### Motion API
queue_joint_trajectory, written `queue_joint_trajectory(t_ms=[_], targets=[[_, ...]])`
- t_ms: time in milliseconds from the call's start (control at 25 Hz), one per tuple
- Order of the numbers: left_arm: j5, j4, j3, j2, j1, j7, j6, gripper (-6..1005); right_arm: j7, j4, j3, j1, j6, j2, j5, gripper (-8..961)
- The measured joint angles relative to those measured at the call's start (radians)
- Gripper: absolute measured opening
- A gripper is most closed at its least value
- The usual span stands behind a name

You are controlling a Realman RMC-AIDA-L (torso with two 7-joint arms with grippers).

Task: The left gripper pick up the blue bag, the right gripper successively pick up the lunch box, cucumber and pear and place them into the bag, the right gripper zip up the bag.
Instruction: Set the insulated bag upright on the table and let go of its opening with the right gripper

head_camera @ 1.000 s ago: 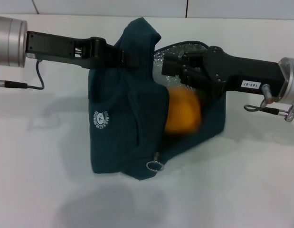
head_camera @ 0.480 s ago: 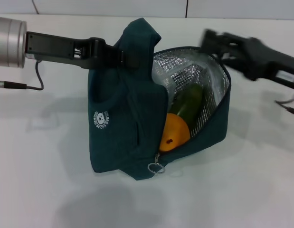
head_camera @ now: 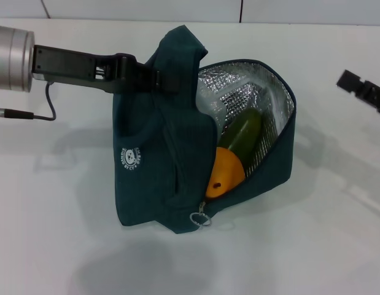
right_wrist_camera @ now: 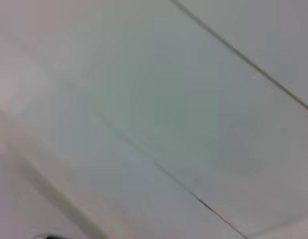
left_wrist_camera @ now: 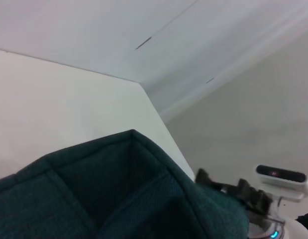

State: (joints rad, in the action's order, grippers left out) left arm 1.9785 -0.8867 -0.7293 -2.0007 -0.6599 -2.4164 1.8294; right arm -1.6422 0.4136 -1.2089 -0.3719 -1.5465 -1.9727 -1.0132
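The blue bag (head_camera: 156, 166) stands on the white table, its top handle pinched in my left gripper (head_camera: 160, 78), which is shut on the fabric. The bag's mouth gapes to the right and shows silver foil lining. Inside, the dark green cucumber (head_camera: 242, 134) leans against the lining, and the orange-yellow pear (head_camera: 224, 174) rests below it near the opening. The lunch box is hidden. The ring zipper pull (head_camera: 201, 218) hangs at the bag's lower front. My right gripper (head_camera: 363, 90) is at the far right edge, well away from the bag. In the left wrist view the bag's teal fabric (left_wrist_camera: 114, 194) fills the foreground.
The white table (head_camera: 67, 246) spreads around the bag. A black cable (head_camera: 48, 104) loops under the left arm's silver cylinder (head_camera: 11, 49). The right wrist view shows only pale wall and ceiling.
The right gripper let go of the pear inside the bag and pulled back out to the far right. The pear now lies below the cucumber. The left gripper and the bag stayed put.
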Motion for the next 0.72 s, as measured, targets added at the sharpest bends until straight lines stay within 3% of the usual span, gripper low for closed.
queue_joint_trajectory(t_ms=[200, 520, 720], targets=[[0.000, 0.000, -0.002, -0.003, -0.001, 0.007, 0.000, 39, -0.101, -0.125, -0.013, -0.056, 0.036, 0.007, -0.017, 653], [0.002, 0.000, -0.002, -0.007, -0.005, 0.010, 0.001, 38, -0.185, -0.152, -0.022, -0.136, 0.096, -0.030, -0.108, 874], [0.004, 0.000, -0.002, -0.007, -0.006, 0.011, 0.001, 38, -0.218, -0.152, -0.027, -0.162, 0.142, -0.037, -0.162, 873]])
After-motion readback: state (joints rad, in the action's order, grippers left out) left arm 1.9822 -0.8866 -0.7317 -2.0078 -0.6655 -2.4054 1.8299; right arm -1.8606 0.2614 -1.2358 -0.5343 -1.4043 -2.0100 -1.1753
